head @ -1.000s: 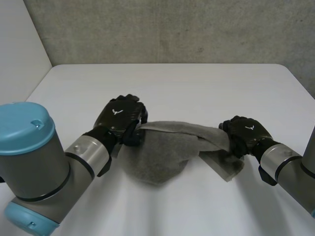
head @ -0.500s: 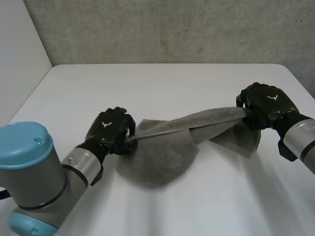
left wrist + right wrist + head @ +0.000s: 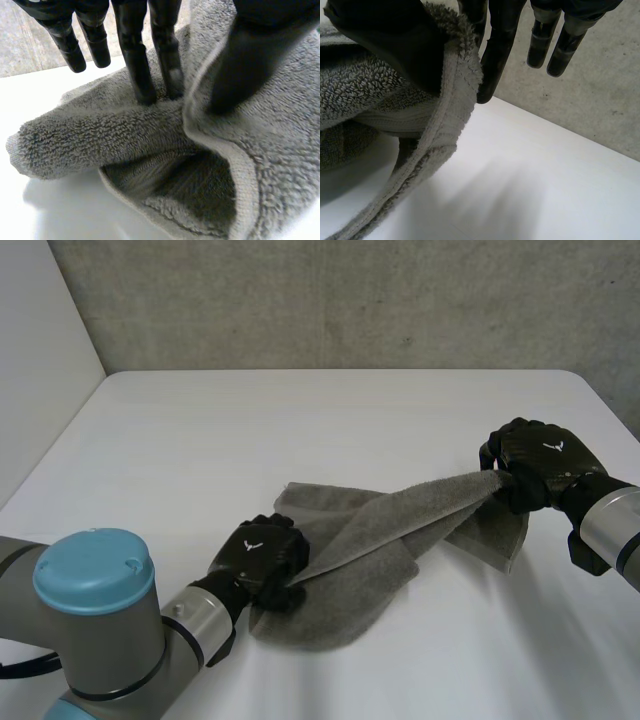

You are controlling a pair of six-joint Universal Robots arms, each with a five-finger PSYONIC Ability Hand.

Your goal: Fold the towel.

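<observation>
head view: grey towel [image 3: 372, 540] lies bunched on the table [image 3: 300, 420], one edge stretched between the hands. left hand [image 3: 262, 558] pinches the near corner; right hand [image 3: 540, 462] pinches the far end, apparently a corner. advice: hold equal tension, lay edge onto edge, release only once aligned.

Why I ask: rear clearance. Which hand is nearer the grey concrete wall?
Right. The right hand grips the grey terry towel farther back, closer to the grey concrete wall; the left hand grips it farther forward.
</observation>
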